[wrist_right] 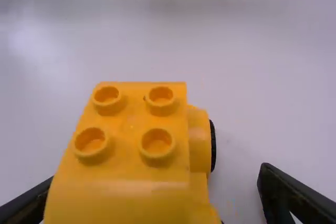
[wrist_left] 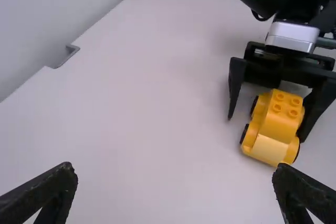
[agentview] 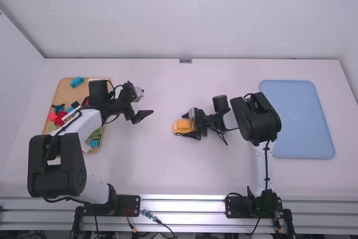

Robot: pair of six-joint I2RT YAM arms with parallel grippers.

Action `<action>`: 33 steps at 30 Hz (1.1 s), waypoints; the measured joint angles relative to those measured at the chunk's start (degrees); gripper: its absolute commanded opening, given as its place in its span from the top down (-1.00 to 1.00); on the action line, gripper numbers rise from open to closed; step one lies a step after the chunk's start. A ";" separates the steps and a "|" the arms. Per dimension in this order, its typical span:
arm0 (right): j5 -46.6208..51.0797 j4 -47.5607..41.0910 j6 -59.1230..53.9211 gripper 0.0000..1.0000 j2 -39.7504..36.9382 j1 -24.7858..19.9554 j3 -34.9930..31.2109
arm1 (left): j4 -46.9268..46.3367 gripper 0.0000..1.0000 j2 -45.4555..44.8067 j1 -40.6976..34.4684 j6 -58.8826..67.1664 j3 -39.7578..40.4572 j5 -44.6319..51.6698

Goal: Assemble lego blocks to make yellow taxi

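A yellow toy car (agentview: 180,126) with black wheels stands on the table near the middle; its raised top block (wrist_left: 282,109) bears studs. My right gripper (agentview: 191,125) is low at the car, open. In the right wrist view the car (wrist_right: 126,150) sits between the spread fingers of my right gripper (wrist_right: 156,192): a gap shows on one side, while the other finger is partly hidden behind the car. My left gripper (agentview: 142,117) is open and holds nothing, above the table between the block tray and the car; its fingers stand wide in its own view, my left gripper (wrist_left: 174,174).
A tan tray (agentview: 62,89) of loose colored blocks lies at the left, partly under the left arm. A blue tray (agentview: 296,118) lies at the right, beyond the right arm. The table (agentview: 168,82) runs back to a pale wall.
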 measured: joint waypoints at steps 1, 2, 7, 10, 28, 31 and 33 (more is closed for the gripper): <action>0.76 0.02 0.92 -0.65 0.00 0.63 0.66 | 0.02 -0.98 0.00 0.39 0.02 -0.26 0.50; 1.22 0.07 1.36 -0.64 0.00 1.09 1.01 | 0.02 -0.98 0.00 0.48 0.04 -0.42 0.76; 3.82 -0.11 2.80 -0.18 0.00 3.28 1.44 | 0.00 -0.98 0.00 0.46 0.00 -1.14 1.53; 3.93 -0.02 3.06 0.04 0.00 3.30 1.46 | 0.02 -0.99 0.00 0.48 0.04 -1.14 1.57; 8.28 -0.55 7.15 0.11 -8.85 -6.54 -2.69 | 0.50 -0.98 0.00 0.46 0.02 -1.14 0.98; 11.98 -0.44 7.87 0.11 -14.08 -10.12 -5.07 | 0.57 -0.99 0.00 0.46 0.04 -1.14 0.52; 15.58 -0.22 8.61 0.10 -20.00 -14.58 -8.07 | 1.03 -0.98 0.00 0.46 0.04 -1.14 0.15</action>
